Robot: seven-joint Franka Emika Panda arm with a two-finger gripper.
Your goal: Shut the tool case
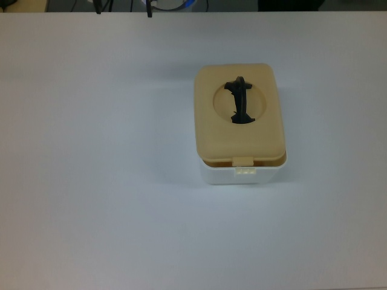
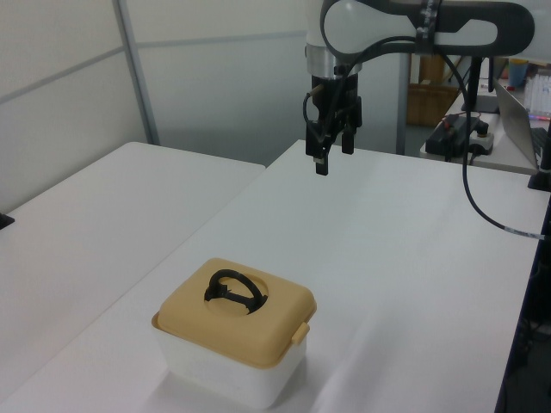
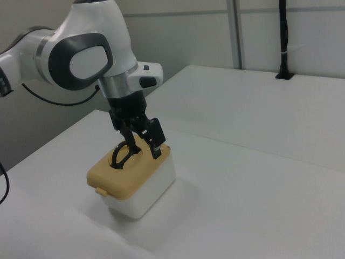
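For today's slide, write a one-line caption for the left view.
Robot end effector hangs above the white table, away from the white plastic tool case with its tan lid.
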